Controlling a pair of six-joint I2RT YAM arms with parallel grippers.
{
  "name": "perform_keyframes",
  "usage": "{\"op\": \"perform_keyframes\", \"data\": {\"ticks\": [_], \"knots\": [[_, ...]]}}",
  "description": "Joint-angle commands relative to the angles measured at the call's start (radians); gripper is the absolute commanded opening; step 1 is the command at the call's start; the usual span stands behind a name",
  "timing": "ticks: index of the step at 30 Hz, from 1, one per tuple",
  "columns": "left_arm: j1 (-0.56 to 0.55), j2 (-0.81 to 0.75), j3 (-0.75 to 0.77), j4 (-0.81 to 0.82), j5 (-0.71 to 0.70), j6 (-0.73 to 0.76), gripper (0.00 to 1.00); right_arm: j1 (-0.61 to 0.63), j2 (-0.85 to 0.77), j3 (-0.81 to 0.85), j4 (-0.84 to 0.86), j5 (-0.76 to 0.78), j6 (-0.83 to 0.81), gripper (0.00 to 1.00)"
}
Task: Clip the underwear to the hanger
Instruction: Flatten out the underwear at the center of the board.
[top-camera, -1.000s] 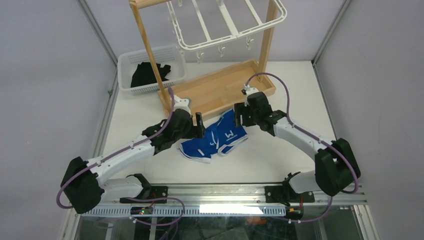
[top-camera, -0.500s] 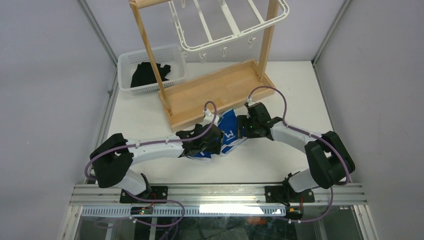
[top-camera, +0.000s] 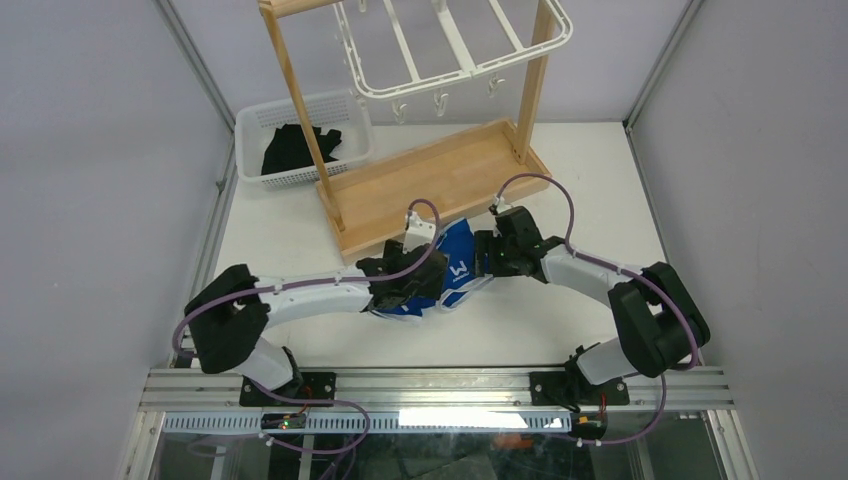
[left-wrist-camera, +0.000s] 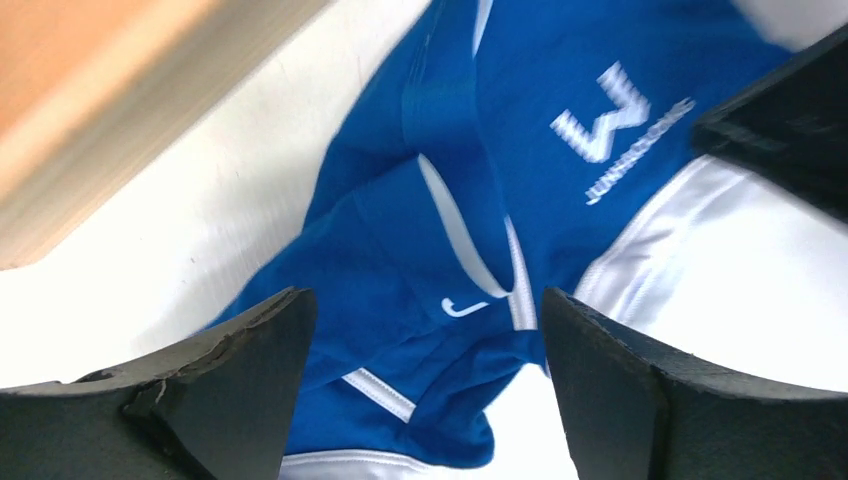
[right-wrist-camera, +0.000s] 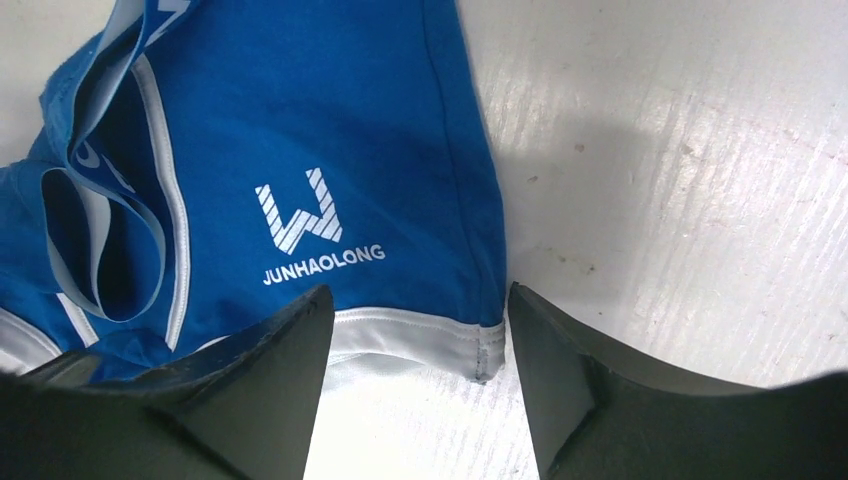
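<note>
Looking at the underwear (top-camera: 455, 268) bunched up on the white bench (top-camera: 600, 180), just in front of the wooden rack (top-camera: 440, 180) base and right between the two arms. Got the left tool (left-wrist-camera: 420, 300) spread wide, straddling the crumpled blue folds and white trim, not pinching anything. Same deal with the right tool (right-wrist-camera: 415, 300): spread apart, sitting low over the white-edged hem just below the JUNHAOLONG lettering. Can't tell about actual contact with the cloth on either side. Spotting the hanger (top-camera: 470, 70) hung up on the rack, well apart from the briefs, with small clips (top-camera: 440, 100) dangling under its frame. Also seeing a white basket (top-camera: 250, 120) back left with a black garment (top-camera: 295, 150) inside.
</note>
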Motion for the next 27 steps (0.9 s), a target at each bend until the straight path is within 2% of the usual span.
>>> {"op": "perform_keyframes", "data": {"ticks": [1, 4, 8, 11, 18, 27], "knots": [[0.033, -0.177, 0.005, 0.101, 0.057, 0.127, 0.86, -0.005, -0.024, -0.012, 0.032, -0.023, 0.013, 0.68], [0.128, -0.195, 0.01, 0.114, 0.261, 0.258, 0.8, -0.005, -0.024, -0.014, 0.036, -0.037, 0.01, 0.68], [0.179, -0.18, 0.049, 0.104, 0.456, 0.35, 0.76, -0.005, -0.043, -0.026, 0.036, -0.04, 0.01, 0.68], [0.194, -0.143, 0.1, 0.064, 0.476, 0.378, 0.7, -0.006, -0.056, -0.037, 0.036, -0.043, 0.008, 0.68], [0.215, -0.011, 0.111, 0.06, 0.43, 0.417, 0.58, -0.006, -0.074, -0.052, 0.032, -0.059, -0.006, 0.68], [0.248, 0.058, 0.112, 0.084, 0.411, 0.395, 0.55, -0.007, -0.045, -0.048, 0.057, -0.086, -0.004, 0.68]]}}
